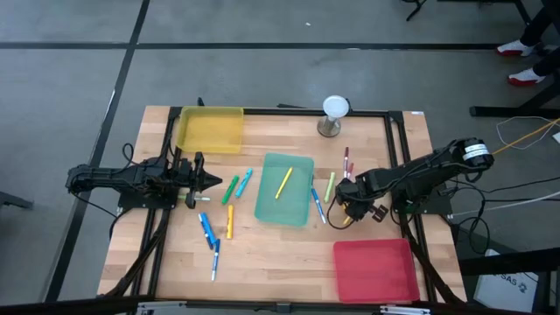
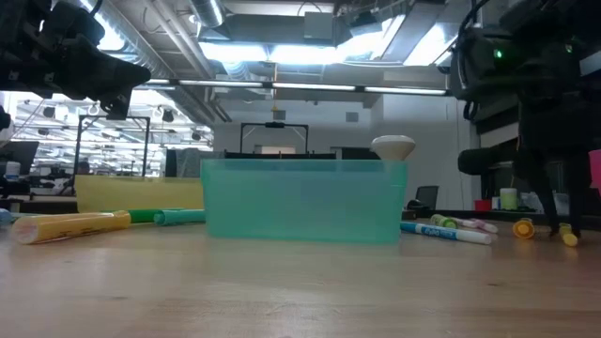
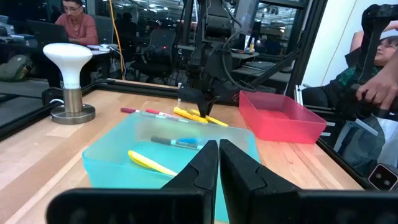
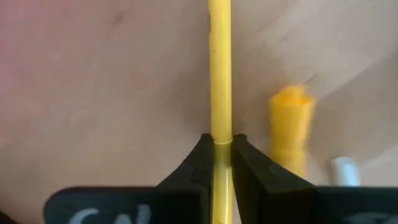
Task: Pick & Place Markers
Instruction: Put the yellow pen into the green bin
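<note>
Several markers lie on the wooden table: a green one and a teal one, an orange one, blue ones, and a pink one. One yellow marker lies in the teal tray. Right of that tray my right gripper points down, shut on a yellow marker. An orange-yellow marker lies right beside it. My left gripper waits at the left, shut and level, holding nothing. My right gripper pinches the yellow marker's thin barrel between its two fingers. The fingers come from above, pointing down, and lie across the barrel. The marker sits level at table height; whether it rests on the wood or hangs just clear does not show.
A yellow tray stands at the far left and a red tray at the near right. A white-topped stand is at the far edge. A blue marker and a light green one lie between the teal tray and my right gripper.
</note>
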